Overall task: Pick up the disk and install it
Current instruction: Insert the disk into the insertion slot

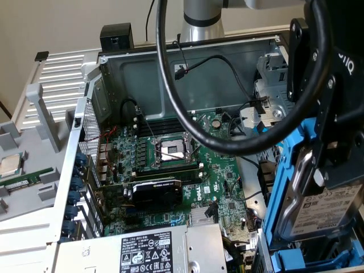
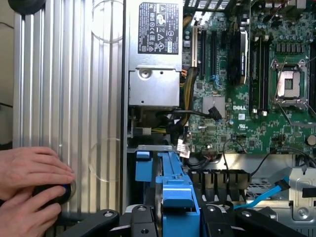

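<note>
Looking into the open computer case [image 1: 227, 68], we judged the pickup done: the gripper [image 1: 318, 170] was pinching the disk [image 1: 327, 213], its fingers clamped across the drive and its blue carrier [image 1: 282, 187]. The disk stood on edge, label toward the exterior camera, at the exterior view's right. It was just beside the motherboard [image 1: 170, 165] and raised over that end of the case. The install looked unfinished to us, since the carrier sat high and upright instead of seated flush in a slot. A person's hands [image 2: 29, 192] rested on the ribbed silver panel [image 2: 64, 98] beside the case.
</note>
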Controlling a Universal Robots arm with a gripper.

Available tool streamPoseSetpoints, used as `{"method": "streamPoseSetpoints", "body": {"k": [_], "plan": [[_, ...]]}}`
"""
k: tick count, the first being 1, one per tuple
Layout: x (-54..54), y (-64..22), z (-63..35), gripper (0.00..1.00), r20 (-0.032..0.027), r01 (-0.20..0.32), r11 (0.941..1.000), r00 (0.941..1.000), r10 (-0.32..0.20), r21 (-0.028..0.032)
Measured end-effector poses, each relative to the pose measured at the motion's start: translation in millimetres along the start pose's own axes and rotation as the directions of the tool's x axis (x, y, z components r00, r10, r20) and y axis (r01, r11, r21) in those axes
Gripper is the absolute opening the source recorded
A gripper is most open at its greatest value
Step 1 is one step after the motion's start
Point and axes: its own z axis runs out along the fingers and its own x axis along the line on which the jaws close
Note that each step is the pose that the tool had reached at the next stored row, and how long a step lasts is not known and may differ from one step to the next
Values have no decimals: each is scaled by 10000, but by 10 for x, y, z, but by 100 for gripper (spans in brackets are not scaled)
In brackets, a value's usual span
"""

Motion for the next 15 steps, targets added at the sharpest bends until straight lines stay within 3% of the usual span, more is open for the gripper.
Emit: {"method": "streamPoseSetpoints", "body": {"k": [15], "plan": [[4,-1,59,37,37,-6,10000,10000,6,-1]]}}
